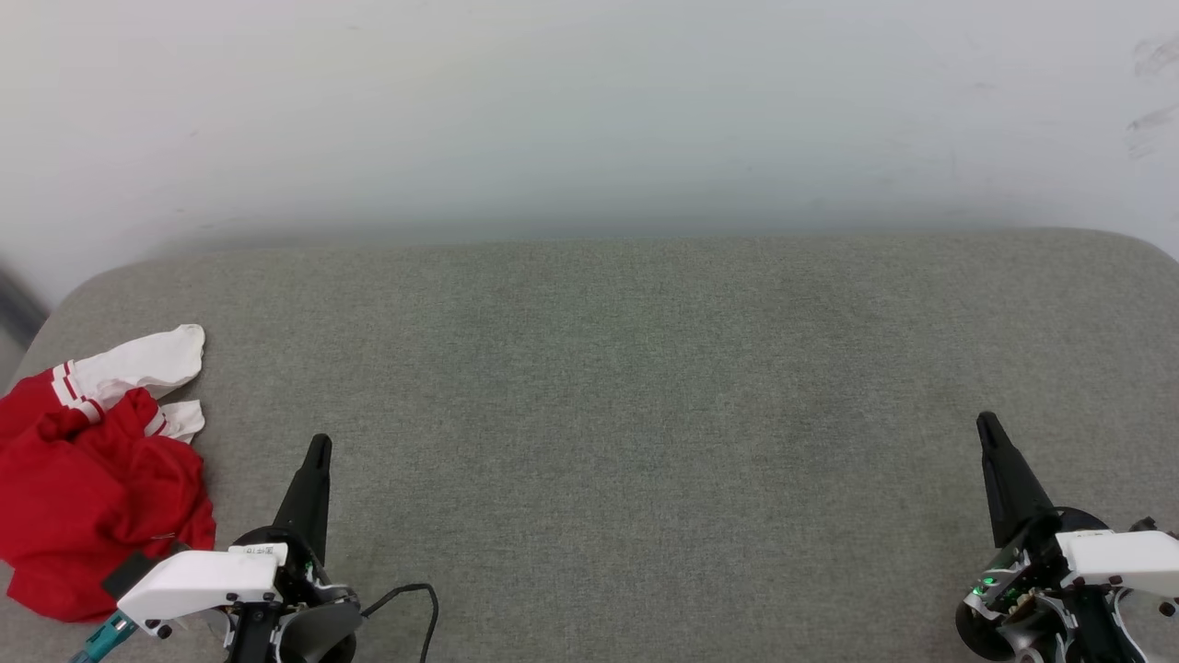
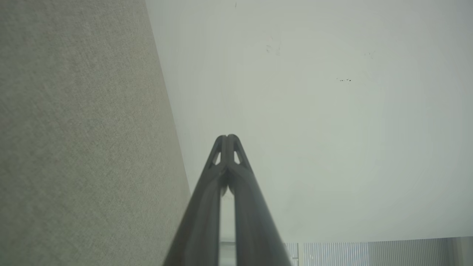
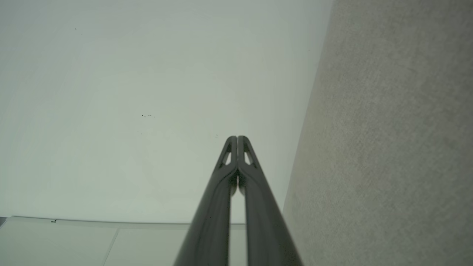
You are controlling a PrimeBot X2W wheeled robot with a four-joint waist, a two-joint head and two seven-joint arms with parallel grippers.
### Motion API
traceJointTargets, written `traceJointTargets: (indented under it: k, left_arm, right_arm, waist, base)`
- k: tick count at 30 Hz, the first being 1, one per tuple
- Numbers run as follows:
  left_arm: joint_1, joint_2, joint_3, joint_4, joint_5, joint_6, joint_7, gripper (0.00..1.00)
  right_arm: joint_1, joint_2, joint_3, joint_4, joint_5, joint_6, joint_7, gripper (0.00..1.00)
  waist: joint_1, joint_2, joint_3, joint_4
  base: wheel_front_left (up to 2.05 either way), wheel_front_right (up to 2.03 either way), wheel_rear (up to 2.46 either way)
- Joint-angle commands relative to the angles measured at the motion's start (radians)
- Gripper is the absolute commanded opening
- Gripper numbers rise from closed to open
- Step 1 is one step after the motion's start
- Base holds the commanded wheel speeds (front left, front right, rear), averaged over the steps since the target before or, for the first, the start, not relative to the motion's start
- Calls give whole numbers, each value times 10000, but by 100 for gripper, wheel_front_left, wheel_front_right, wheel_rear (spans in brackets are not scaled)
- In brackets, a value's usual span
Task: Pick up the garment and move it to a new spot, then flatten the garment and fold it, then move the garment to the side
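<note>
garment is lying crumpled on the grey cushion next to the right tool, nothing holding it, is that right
Not quite. The head view shows the garment lying crumpled on the grey cushion next to the left tool, not the right tool, which is at the far side. Nothing is holding it.

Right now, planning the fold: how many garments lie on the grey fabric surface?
1: a crumpled red shirt with white sleeves, at the surface's left edge beside the left gripper. Its folds could hide another.
</note>
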Motion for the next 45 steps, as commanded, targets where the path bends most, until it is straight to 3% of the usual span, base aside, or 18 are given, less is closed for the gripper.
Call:
traceJointTargets:
  k: [1,21,22,33,45]
  left_arm:
    - [-64,-14,23,-3,-17,-14,18,0]
    - [-64,-14,23,-4,-17,-14,17,0]
    - [0,0,-2,-1,-1,0,-1,100]
    - [53,0,-741,-265,182,2,-504,100]
    - [189,8,-1124,-512,1747,2,-1010,100]
  right_arm:
    - [-124,39,9,12,-43,0,-2,0]
    - [-124,39,8,12,-43,0,-2,0]
    - [0,0,2,-2,-1,0,1,100]
    - [323,-40,243,-358,-338,1,-442,100]
    - [541,-270,551,-680,-1910,2,-1004,100]
  waist:
    - [0,0,0,0]
    - [0,0,0,0]
    - [0,0,0,0]
    - [0,0,-22,0]
    - [0,0,-86,51]
  base:
    - [0,0,0]
    - [0,0,0]
    - [0,0,0]
    - [0,0,0]
    - [0,0,0]
